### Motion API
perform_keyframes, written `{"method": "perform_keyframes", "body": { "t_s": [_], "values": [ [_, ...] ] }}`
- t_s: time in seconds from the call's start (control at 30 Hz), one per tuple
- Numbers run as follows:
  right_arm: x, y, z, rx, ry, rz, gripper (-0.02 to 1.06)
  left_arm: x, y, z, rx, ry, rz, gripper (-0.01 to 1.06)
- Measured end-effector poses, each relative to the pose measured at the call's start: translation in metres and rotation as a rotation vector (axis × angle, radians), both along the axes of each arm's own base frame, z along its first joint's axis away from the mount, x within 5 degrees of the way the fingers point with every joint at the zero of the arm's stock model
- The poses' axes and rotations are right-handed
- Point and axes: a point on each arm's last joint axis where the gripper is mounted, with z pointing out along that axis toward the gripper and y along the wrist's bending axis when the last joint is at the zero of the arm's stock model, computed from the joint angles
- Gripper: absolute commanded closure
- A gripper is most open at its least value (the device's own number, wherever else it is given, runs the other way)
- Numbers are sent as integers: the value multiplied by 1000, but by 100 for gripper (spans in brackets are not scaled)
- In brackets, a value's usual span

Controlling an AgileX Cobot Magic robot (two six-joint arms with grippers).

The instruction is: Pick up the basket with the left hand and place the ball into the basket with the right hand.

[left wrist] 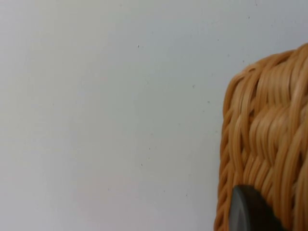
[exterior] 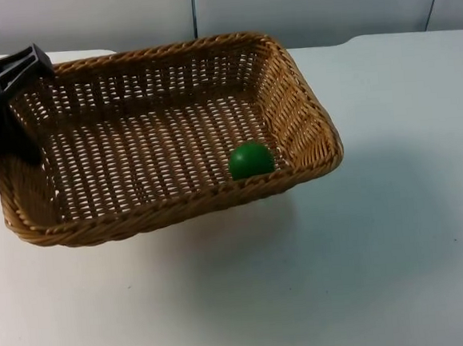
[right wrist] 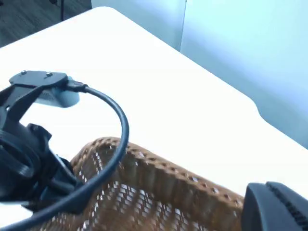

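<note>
Basket: my left end effector (exterior: pixel 17 94) pinches the wicker basket (exterior: pixel 165 142) at its left rim, holding it tilted above the white desk (exterior: pixel 366 250), its shadow beneath.
Ball: the green ball (exterior: pixel 250 160) lies inside the basket, against its front wall near the right corner.
Left fingertip (left wrist: pixel 248 211): pressed against the weave.
Right end effector (right wrist: pixel 276 209): above the basket's far rim; it is shut, holding nothing.

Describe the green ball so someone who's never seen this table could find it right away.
On the white table is a big rectangular wicker basket, held at its rim by the left gripper. Inside it, in the corner farthest from that gripper, against the near wall, lies the ball. It is small, round, smooth and solid green, the only thing in the tan basket.
</note>
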Motion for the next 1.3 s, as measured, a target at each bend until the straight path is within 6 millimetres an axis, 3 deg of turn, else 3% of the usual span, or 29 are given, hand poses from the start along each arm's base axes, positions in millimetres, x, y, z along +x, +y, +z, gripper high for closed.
{"method": "perform_keyframes", "body": {
  "t_s": [0.2,0.43,0.63,0.87,1.03,1.17,1.23,1.3],
  "values": [
    [-2,-3,-3,-37,36,-3,105,2,1,1,-7,-17,18,105],
    [-2,-4,-5,-55,53,-5,105,2,-4,1,32,-84,-183,105],
    [-2,-4,-6,-53,60,-9,105,13,-10,-5,-4,-44,-249,105],
    [-2,-4,-6,-50,64,-12,105,34,-17,-42,-51,82,-297,105],
    [-2,-4,-6,-50,64,-12,105,36,-19,-71,-65,147,-301,105],
    [-2,-4,-6,-49,65,-13,105,39,-22,-83,-106,160,-289,104],
    [-2,-4,-6,-49,65,-13,105,41,-22,-84,-110,153,-291,101],
    [-2,-4,-6,-49,65,-13,105,44,-23,-82,-114,138,-295,85]
  ]
}}
